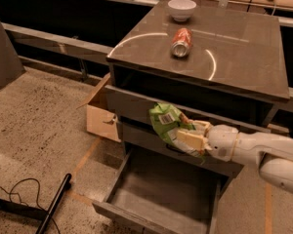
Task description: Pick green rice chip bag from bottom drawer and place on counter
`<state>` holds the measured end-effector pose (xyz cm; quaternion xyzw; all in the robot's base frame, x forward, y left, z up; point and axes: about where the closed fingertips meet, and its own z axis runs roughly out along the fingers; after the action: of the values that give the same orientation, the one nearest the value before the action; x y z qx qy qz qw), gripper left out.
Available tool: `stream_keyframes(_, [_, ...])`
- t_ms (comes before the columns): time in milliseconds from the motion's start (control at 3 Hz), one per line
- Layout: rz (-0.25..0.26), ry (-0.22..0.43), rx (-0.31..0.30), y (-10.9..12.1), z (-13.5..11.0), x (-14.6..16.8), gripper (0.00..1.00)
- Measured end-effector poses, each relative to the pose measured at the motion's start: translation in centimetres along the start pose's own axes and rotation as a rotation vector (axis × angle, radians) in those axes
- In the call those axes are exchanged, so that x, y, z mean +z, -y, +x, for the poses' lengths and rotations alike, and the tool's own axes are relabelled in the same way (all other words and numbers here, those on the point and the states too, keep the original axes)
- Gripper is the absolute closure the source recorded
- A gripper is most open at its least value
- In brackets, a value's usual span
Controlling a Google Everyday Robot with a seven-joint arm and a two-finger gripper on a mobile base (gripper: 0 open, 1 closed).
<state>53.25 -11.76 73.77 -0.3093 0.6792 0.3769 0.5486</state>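
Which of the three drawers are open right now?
The bottom drawer, pulled out, floor showing; the top drawer is partly open too; the middle one shows only its front. The gripper holds the green rice chip bag above the bottom drawer.
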Motion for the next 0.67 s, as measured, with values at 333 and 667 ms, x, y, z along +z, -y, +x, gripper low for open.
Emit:
stream_keyframes(333, [-0.095,0.001,0.018,-1.73,-0.98,-0.69,1.0])
stream_keyframes(667, [-0.092,0.022,-0.001,-1.4,-1.75,-0.04,1.0])
